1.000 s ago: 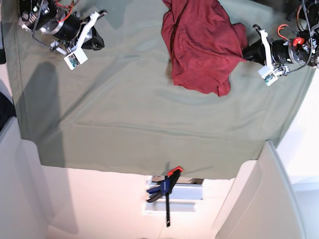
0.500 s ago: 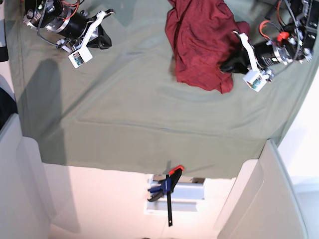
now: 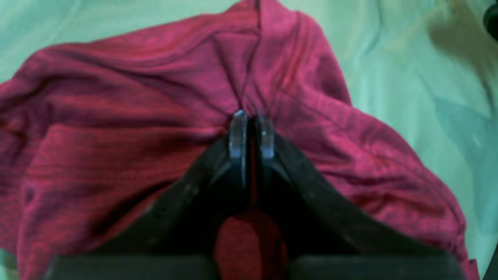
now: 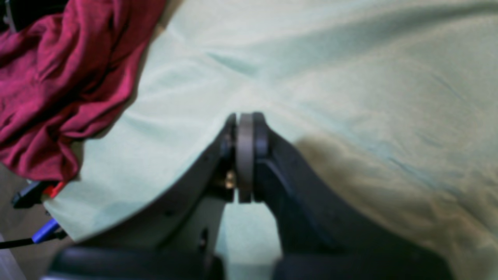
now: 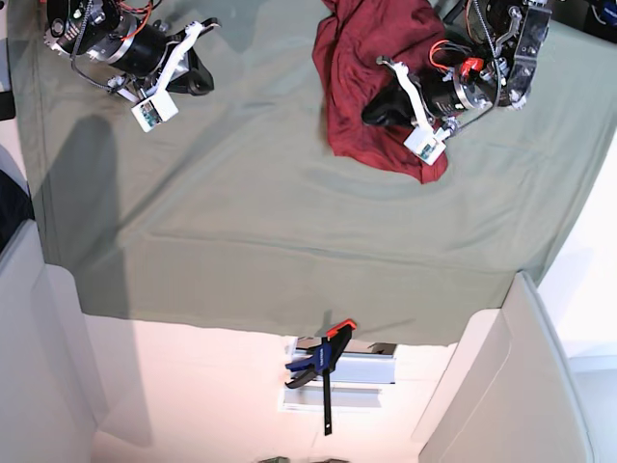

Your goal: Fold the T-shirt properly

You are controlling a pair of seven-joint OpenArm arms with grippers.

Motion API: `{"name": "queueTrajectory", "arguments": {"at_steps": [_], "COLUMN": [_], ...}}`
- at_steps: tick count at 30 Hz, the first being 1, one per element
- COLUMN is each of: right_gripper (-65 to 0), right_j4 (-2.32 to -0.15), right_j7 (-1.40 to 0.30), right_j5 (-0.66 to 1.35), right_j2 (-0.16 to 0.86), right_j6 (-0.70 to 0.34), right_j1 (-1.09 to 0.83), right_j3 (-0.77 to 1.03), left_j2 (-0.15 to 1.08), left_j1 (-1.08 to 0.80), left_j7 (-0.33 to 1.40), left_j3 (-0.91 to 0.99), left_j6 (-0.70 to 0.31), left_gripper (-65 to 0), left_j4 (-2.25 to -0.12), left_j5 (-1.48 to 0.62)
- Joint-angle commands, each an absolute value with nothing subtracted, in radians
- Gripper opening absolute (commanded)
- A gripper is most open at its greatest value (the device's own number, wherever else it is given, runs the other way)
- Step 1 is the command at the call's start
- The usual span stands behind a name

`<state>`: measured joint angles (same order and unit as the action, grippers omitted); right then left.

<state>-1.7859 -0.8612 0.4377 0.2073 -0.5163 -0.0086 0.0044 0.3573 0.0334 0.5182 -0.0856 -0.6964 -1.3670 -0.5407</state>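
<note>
The maroon T-shirt (image 5: 366,58) lies crumpled in a heap at the far middle of the sage-green cloth (image 5: 289,212). My left gripper (image 5: 368,116) reaches over the heap from the right of the base view. In the left wrist view the left gripper (image 3: 251,128) is shut on a pinched fold of the T-shirt (image 3: 116,136), with red fabric showing between its fingers. My right gripper (image 5: 201,83) is at the far left of the base view, well apart from the shirt. In the right wrist view the right gripper (image 4: 245,128) is shut and empty above the green cloth (image 4: 350,77), with the T-shirt (image 4: 58,77) at upper left.
The green cloth drapes over the table's front edge. A blue, orange and black clamp (image 5: 323,362) sits below that edge on a white frame. Pale panels stand at the lower left and lower right.
My left arm has swung leftward in the base view from beside the shirt to over it, and the heap has bunched up. My right arm has hardly moved.
</note>
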Motion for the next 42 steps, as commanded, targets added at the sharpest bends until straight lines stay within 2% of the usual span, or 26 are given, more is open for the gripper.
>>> {"name": "queueTrajectory", "arguments": {"at_steps": [1,7,16,24,28,34,42], "right_gripper": [-65.0,-65.0,-65.0,-65.0,-65.0,-65.0,-65.0], "right_j4": [-1.805,-1.843,-2.069,-2.261,-2.291,-2.288,-2.183], "right_j7": [-0.842,-0.842,-0.861,-0.865,-0.880,-0.892,-0.900], "right_j5": [0.453,0.462,0.461,0.415,0.414,0.347,0.293], "right_j2": [0.213,0.213,0.213,0.213,0.213,0.213,0.213], "right_j6": [-0.521,-0.521,-0.522,-0.522,-0.521,-0.520,-0.501], "right_j1": [0.002,-0.013,-0.161,-0.420,-0.552,-0.728,-0.918], "right_j3": [0.016,0.057,0.061,0.070,0.092,0.132,0.139], "left_j2": [0.371,0.419,0.522,0.526,0.527,0.527,0.527], "left_j1": [0.051,0.034,-0.157,-0.476,-0.619,-0.818,-0.845], "left_j7": [0.516,0.670,0.724,0.868,0.952,0.965,0.957], "left_j3": [-0.064,0.044,0.144,0.509,0.628,0.626,0.508], "left_j6": [-0.698,-0.698,-0.698,-0.698,-0.698,-0.698,-0.698], "left_gripper": [-60.5,-60.5,-60.4,-60.4,-60.4,-60.4,-60.4], "left_j4": [-1.393,-1.648,-1.927,-2.077,-2.077,-1.994,-1.798], "left_j5": [-0.555,-0.752,-0.866,-1.076,-1.125,-1.067,-0.891]}}
